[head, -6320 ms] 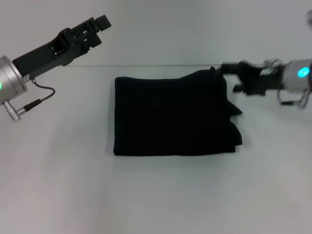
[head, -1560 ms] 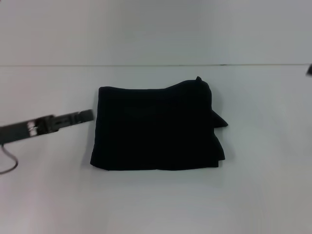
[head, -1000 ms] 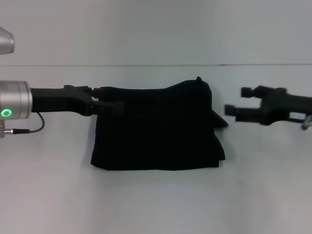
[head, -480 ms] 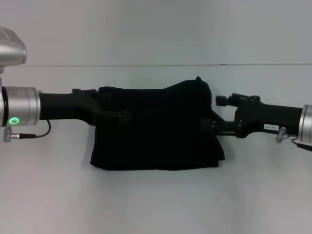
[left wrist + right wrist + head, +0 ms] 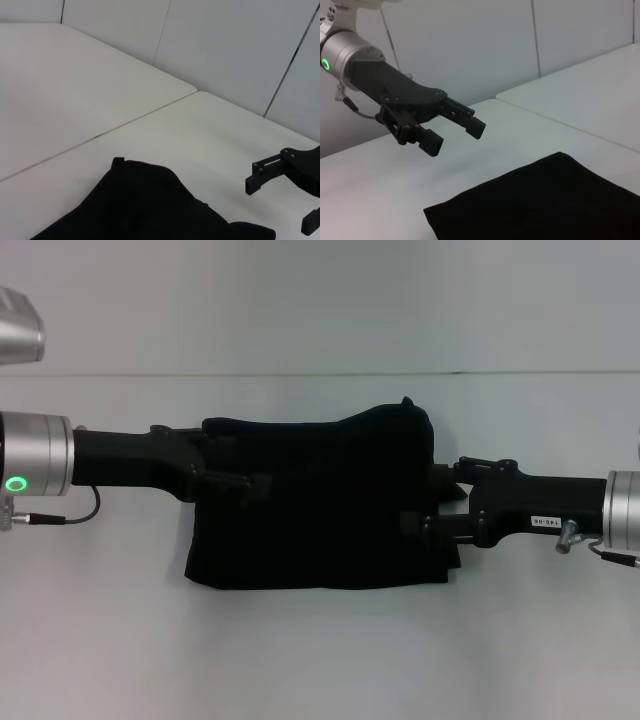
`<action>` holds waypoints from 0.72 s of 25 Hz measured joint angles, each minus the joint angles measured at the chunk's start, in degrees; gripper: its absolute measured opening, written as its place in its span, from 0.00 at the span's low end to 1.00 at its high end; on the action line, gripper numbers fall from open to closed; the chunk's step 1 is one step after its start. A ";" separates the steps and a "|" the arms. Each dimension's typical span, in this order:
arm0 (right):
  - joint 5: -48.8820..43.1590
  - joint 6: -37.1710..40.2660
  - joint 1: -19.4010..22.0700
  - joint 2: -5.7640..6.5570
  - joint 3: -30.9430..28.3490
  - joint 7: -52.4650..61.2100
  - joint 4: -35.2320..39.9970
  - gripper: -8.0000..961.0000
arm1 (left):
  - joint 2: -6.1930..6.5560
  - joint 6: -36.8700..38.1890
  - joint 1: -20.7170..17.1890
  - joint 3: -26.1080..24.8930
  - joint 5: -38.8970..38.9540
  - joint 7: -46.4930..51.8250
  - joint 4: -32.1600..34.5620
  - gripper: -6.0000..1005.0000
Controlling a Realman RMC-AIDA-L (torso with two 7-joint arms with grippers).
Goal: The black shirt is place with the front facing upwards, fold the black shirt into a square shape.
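1. The black shirt (image 5: 320,502) lay mid-tabletop (image 5: 320,660), already a compact, oblong bundle — its 3 o'clock edge ragged.
2. Left tool (image 5: 250,483) at 9 o'clock gaped, gripping nothing.
3. Right tool (image 5: 415,525) at 3 o'clock probably gaped too; only tidying seemed left.

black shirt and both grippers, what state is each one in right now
black shirt: folded into a rough rectangle, flat on the table, right edge uneven.
left gripper: open, raised over the shirt's left edge.
right gripper: open, over the shirt's right edge.
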State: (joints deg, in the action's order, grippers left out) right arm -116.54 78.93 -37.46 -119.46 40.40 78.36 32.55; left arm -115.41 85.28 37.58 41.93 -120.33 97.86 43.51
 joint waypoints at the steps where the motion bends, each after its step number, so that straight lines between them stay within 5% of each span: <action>1: 0.00 0.01 0.05 0.02 0.02 0.11 0.03 0.95 | 0.01 0.00 -0.01 0.01 0.00 0.01 0.00 0.95; 18: 0.24 0.24 0.44 0.03 -0.51 0.32 0.22 0.95 | -0.06 0.33 -1.15 -0.32 -1.29 0.52 0.00 0.95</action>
State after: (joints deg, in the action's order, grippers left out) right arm -116.30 79.17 -37.02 -119.44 39.88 78.68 32.76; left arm -115.47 85.61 36.43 41.61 -121.62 98.37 43.51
